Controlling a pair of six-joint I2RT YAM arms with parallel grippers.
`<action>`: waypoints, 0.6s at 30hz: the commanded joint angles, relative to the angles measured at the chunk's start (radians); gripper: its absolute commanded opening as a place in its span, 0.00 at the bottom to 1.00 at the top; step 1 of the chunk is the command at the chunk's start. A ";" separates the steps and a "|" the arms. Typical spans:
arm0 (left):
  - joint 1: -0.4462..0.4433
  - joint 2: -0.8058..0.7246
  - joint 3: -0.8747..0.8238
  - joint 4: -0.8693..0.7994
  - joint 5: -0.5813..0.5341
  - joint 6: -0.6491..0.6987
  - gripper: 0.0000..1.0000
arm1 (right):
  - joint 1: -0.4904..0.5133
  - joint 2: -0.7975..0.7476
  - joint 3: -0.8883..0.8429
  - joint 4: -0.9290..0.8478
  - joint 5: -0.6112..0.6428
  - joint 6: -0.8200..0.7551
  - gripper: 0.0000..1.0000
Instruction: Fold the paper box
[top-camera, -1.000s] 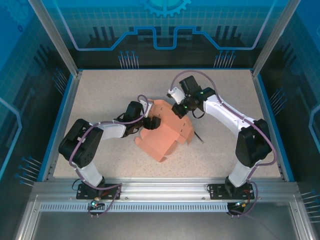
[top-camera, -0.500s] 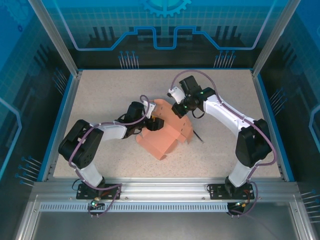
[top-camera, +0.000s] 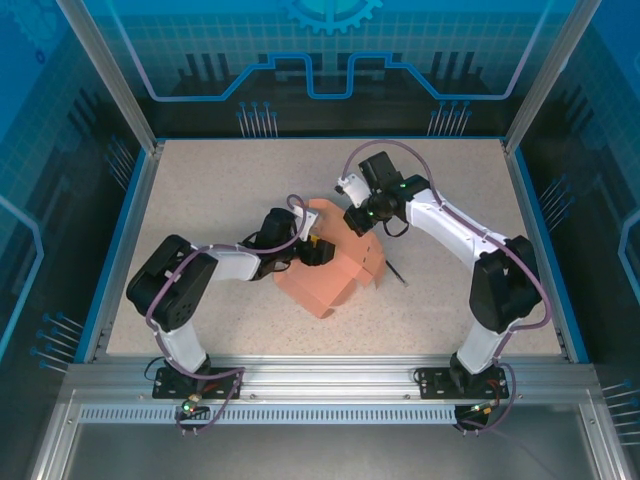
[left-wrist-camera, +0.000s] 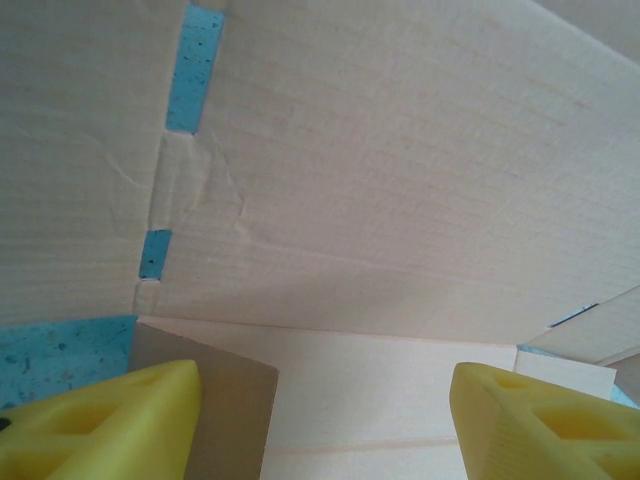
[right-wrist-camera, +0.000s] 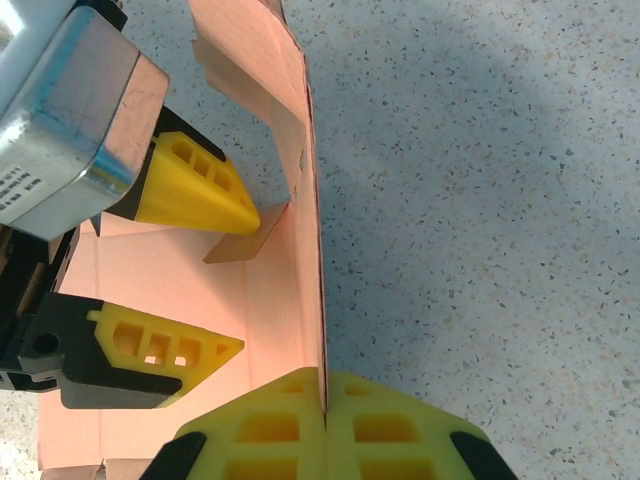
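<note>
The paper box (top-camera: 325, 285) is salmon-pink cardboard, partly folded up, in the middle of the table. My right gripper (top-camera: 357, 220) is shut on the top edge of its upright wall (right-wrist-camera: 300, 120), fingertips pressed together at the right gripper (right-wrist-camera: 325, 415). My left gripper (top-camera: 312, 248) reaches into the box from the left, open, its yellow fingers (right-wrist-camera: 195, 190) spread over the box floor. The upper finger touches a small inner flap (right-wrist-camera: 235, 245). In the left wrist view the left gripper (left-wrist-camera: 325, 420) faces the pale inside of the box (left-wrist-camera: 400, 150) close up.
A thin dark stick (top-camera: 397, 273) lies on the speckled table (top-camera: 200, 190) just right of the box. Blue walls and metal posts ring the table. Bare tabletop (right-wrist-camera: 480, 200) lies on the outer side of the held wall.
My left gripper has pushed right, deeper into the box, and its jaws have narrowed slightly. The box's left side has drawn in and stands more folded. The right gripper has held still.
</note>
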 joint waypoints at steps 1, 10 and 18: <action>-0.012 0.012 -0.028 0.062 0.061 -0.026 0.69 | -0.011 0.010 -0.007 0.049 -0.024 0.020 0.00; 0.031 -0.127 -0.069 0.022 0.083 -0.005 0.72 | -0.022 -0.018 -0.025 0.053 -0.002 -0.013 0.00; 0.122 -0.287 -0.066 -0.052 0.121 -0.008 0.76 | -0.024 -0.025 -0.034 0.059 -0.017 -0.029 0.00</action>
